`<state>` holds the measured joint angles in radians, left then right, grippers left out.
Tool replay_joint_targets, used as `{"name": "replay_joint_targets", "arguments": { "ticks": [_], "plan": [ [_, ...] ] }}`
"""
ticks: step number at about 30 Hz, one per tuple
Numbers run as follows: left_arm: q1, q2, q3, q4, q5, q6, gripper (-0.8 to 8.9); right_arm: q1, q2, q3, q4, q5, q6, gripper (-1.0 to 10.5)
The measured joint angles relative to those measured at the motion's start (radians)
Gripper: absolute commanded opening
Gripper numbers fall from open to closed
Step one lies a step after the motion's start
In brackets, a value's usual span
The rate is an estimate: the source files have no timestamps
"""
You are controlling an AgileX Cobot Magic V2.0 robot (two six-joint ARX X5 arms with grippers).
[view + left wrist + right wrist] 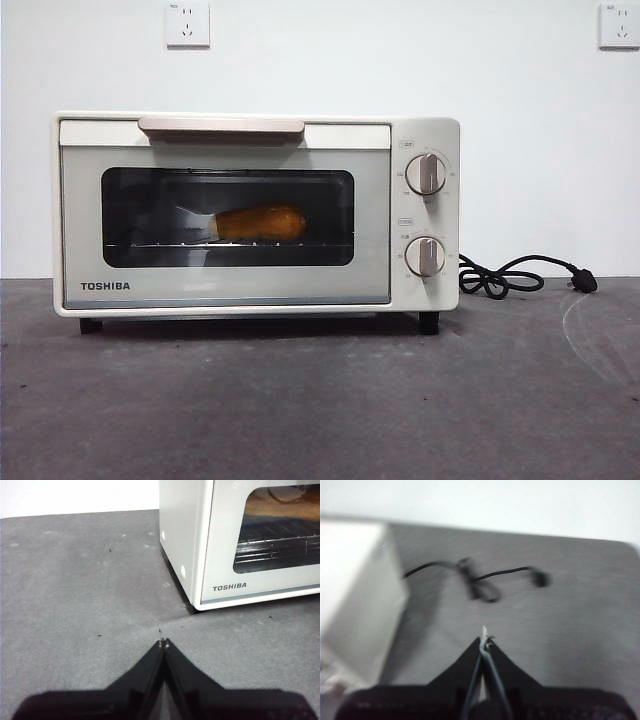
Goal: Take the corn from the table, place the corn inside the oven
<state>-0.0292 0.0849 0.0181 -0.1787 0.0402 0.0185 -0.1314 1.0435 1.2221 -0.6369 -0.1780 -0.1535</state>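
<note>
- Glossy orange-yellow — the corn [262,223] lies on its side on the wire rack [230,245] inside the oven [400,290], seen thru the dark glass window [130,215]; whitish stub end points away from the knobs. Lying flat along the rack is prob. why it sits steady and doesn't roll.
- Door looks fully closed, long handle [221,125] flush along the top edge, so I'd judge the task done or v. nearly — corn is in, nothing left on the counter [320,400] to fetch.
- Two round knobs [426,173] stacked at the oven's far side, both w/ pointers roughly upright; can't read the markings.
- Black power cord [500,278] lies coiled on the counter beside the oven, plug loose at its end — not plugged into either wall socket [187,23], so the oven is presumably cold.
- Left gripper [163,642]: jaws pressed together at the tips, holding nothing, over bare counter near the oven's front corner by the TOSHIBA mark; well apart from the door.
- Right gripper [483,641]: view is blurred, but jaws look closed to a narrow point, empty, on the oven's other side w/ the cord ahead of it.
- Neither arm shows in the front view — both seem clear of the oven, the right one still moving.
</note>
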Motion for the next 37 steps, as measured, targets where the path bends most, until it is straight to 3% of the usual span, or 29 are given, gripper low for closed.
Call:
{"name": "replay_joint_targets", "arguments": {
  "ticks": [6, 13, 25, 37],
  "plan": [
    [0.0, 0.0, 0.0, 0.0, 0.0, 0.0, -0.03, -0.156, -0.141, -0.043, 0.023, -0.002, 0.011, 0.0],
    [0.0, 0.0, 0.0, 0.0, 0.0, 0.0, -0.03, -0.168, -0.357, -0.32, 0.214, -0.005, 0.007, 0.0],
    [0.0, 0.0, 0.0, 0.0, 0.0, 0.0, -0.03, -0.014, -0.737, -0.921, 0.471, 0.051, 0.01, 0.0],
    [0.0, 0.0, 0.0, 0.0, 0.0, 0.0, -0.03, 0.068, -1.001, -1.151, 0.476, 0.151, 0.046, 0.0]
  ]
}}
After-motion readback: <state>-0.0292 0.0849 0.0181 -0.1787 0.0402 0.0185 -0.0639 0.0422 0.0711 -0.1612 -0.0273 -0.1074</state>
